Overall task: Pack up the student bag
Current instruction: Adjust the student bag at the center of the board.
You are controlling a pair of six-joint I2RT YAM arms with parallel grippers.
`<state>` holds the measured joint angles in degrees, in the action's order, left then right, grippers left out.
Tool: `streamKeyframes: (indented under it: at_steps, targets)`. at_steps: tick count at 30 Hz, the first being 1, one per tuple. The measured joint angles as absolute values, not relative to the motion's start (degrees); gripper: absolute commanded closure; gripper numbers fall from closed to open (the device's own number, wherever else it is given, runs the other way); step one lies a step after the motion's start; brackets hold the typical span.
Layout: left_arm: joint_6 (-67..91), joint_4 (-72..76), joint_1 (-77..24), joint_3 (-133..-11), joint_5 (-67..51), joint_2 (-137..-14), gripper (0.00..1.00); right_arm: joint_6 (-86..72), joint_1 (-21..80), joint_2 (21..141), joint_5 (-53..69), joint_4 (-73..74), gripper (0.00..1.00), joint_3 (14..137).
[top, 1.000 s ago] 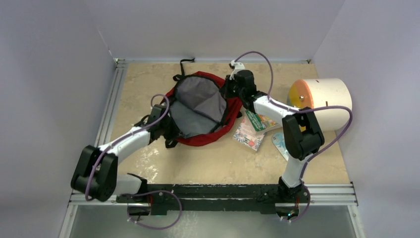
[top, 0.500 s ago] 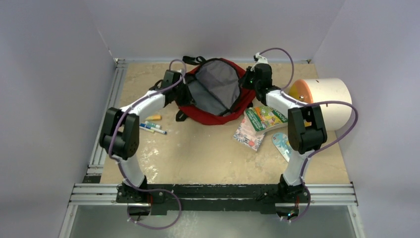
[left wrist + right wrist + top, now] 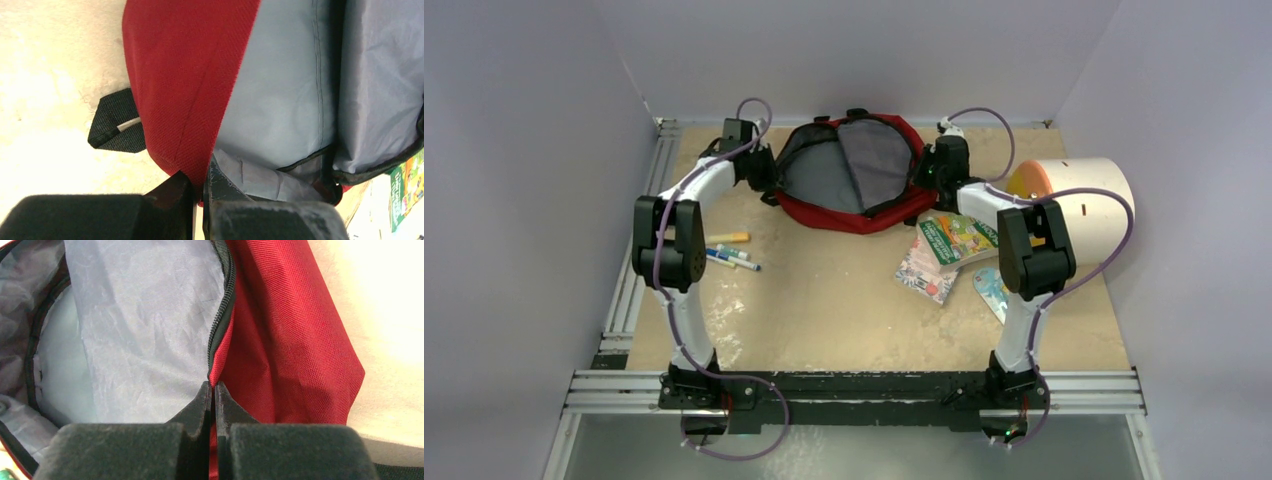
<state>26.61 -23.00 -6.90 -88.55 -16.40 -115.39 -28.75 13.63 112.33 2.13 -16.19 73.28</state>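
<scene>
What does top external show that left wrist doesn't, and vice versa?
Top external only: the right gripper at the far side of the student bag, the cream cylinder, and the markers on the table.
Left wrist only: the left gripper seen close, shut on the bag's red rim, with a black strap tab beside it.
Both: the bag lying open with its grey lining showing, and the green booklet.

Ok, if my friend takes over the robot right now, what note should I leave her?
Left claw: shut on the student bag's left rim.
Right claw: shut on its right rim, beside the zipper.
Done: bag lies open at the table's far side; nothing shows inside.
Left to do: pack the markers lying on the left and the booklets on the right.
</scene>
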Motion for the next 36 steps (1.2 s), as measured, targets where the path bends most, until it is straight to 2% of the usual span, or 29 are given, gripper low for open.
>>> streamKeyframes:
  at_steps: [4,10,17,21,23,29,36]
  targets:
    - [25.23,-22.11,-7.42,-87.29,-18.15,-115.39,0.99,-28.51,13.61,112.33,0.71,-15.59,0.97,73.25]
    - [24.18,-22.02,-7.57,-84.27,-19.68,-115.31,0.80,-27.62,13.58,112.33,-0.23,-15.09,0.83,72.49]
    - [23.29,-21.65,-7.57,-81.19,-21.34,-110.98,0.70,-26.83,13.52,107.81,2.94,-13.80,0.69,70.50]
    - [22.87,-20.69,-7.57,-79.40,-22.37,-107.11,0.65,-26.76,13.54,102.54,4.14,-13.45,0.66,70.22]
    - [22.72,-20.23,-7.57,-78.56,-22.44,-105.36,0.64,-26.61,13.52,99.63,4.12,-13.37,0.64,69.87]
    - [22.68,-19.64,-7.57,-77.65,-22.63,-102.83,0.61,-25.82,13.47,92.29,3.77,-11.03,0.46,66.94]
    - [22.68,-19.09,-8.62,-76.88,-23.44,-100.95,0.60,-24.99,13.61,87.44,-2.22,-1.93,0.36,66.00]
